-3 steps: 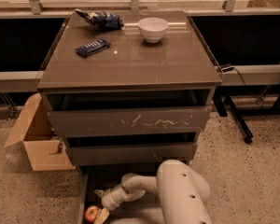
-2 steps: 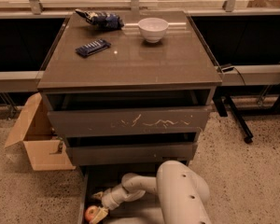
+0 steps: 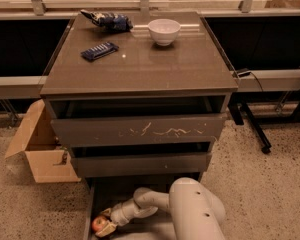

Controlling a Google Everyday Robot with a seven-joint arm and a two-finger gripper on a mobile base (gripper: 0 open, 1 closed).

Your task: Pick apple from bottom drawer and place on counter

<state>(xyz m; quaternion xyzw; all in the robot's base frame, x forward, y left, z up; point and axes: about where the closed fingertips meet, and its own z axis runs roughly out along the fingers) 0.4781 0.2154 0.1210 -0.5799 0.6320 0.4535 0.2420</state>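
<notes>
The red apple (image 3: 98, 224) lies in the open bottom drawer (image 3: 92, 204) at the lower left of the camera view. My gripper (image 3: 105, 222) reaches down into that drawer from the white arm (image 3: 190, 214). Its fingers sit right at the apple, one above and one below it. The glossy brown-grey counter (image 3: 150, 66) is the top of the cabinet, well above the gripper.
On the counter stand a white bowl (image 3: 164, 31), a dark blue packet (image 3: 99, 50) and a crumpled blue bag (image 3: 107, 20). An open cardboard box (image 3: 42, 151) sits on the floor left of the cabinet. The upper two drawer fronts (image 3: 137, 129) overhang the bottom drawer.
The gripper stays at the apple in the bottom drawer; its fingers have been closing around it.
</notes>
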